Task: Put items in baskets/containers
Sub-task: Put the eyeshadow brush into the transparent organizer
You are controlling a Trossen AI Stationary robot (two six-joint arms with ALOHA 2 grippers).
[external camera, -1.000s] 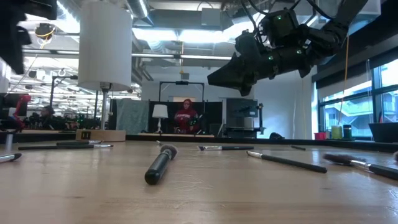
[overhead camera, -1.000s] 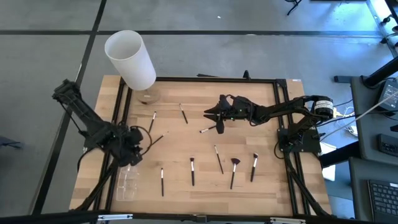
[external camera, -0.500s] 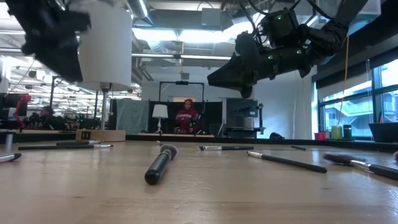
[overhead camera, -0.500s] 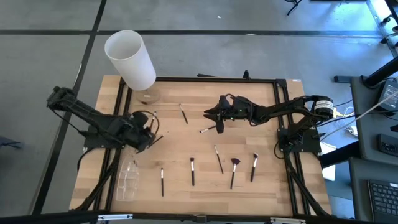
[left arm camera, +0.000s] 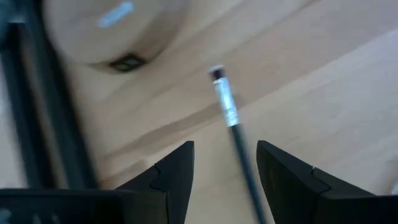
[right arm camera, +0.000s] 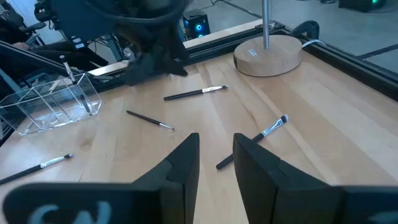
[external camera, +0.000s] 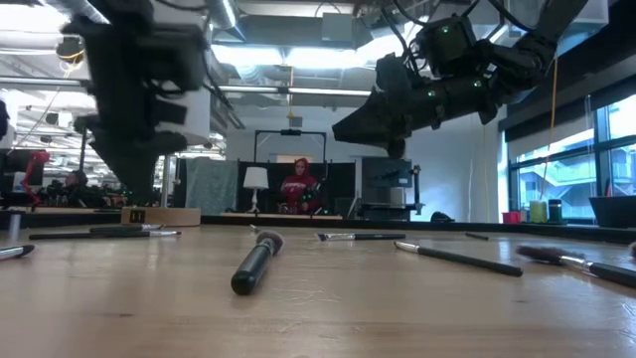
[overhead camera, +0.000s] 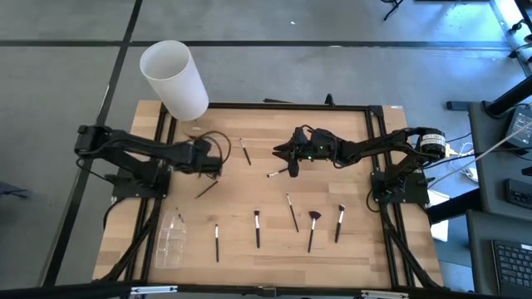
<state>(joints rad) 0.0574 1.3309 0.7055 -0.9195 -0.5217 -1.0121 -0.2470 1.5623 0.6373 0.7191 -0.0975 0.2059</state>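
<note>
Left gripper astride lengthwise brush, apparently.

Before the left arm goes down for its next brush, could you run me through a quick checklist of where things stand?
1. Left gripper open and empty: ok.
2. Brush with a silver ferrule lined up between the left fingers: ok.
3. Clear container upright near the table's front left corner: ok; one brush already stands in it.
4. Right gripper apart from the left arm, hovering over mid-table: ok.
5. Right gripper empty: ok, nothing between its fingers.
6. Wooden lamp base close to the left gripper's target: cannot tell if it will get in the way.
</note>
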